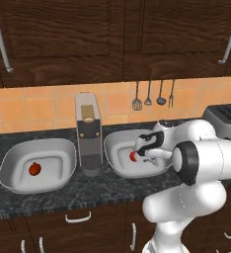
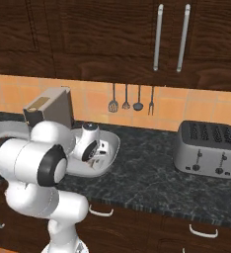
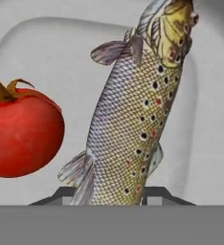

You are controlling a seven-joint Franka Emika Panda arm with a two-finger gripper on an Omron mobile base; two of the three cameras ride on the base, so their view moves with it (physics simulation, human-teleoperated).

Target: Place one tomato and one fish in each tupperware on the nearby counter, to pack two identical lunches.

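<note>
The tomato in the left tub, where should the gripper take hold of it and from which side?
Grip the tomato across its round middle, coming straight down from above. It sits alone on the floor of the left tub, whose raised walls would probably block a sideways approach.

Fish beside tomato in tupperware

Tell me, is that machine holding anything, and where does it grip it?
Yes: the tool grips a spotted fish by its tail end.
</note>
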